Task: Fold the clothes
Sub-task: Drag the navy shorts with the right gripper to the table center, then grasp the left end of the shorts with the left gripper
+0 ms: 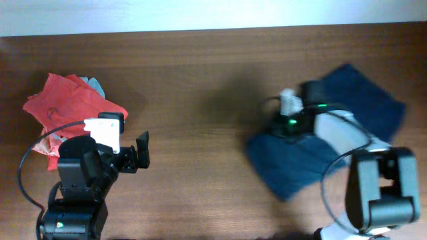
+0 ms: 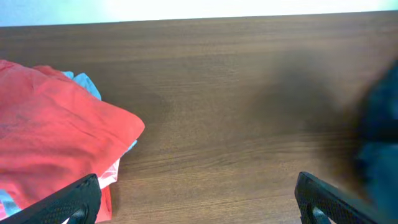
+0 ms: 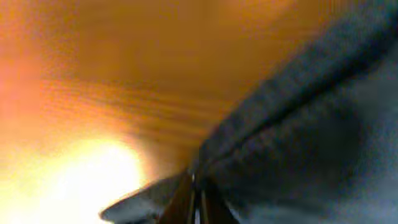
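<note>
The clothes are one dark navy garment, lying wrinkled on the right of the wooden table. It also shows blurred at the right edge of the left wrist view. My right gripper is down on the garment's left part. In the right wrist view its fingers are pressed together at the edge of the navy cloth, close to the table. My left gripper is open and empty over bare wood, right of the red pile.
A pile of red-coral and light-blue garments lies at the left, also seen in the left wrist view. The table's far edge meets a white wall.
</note>
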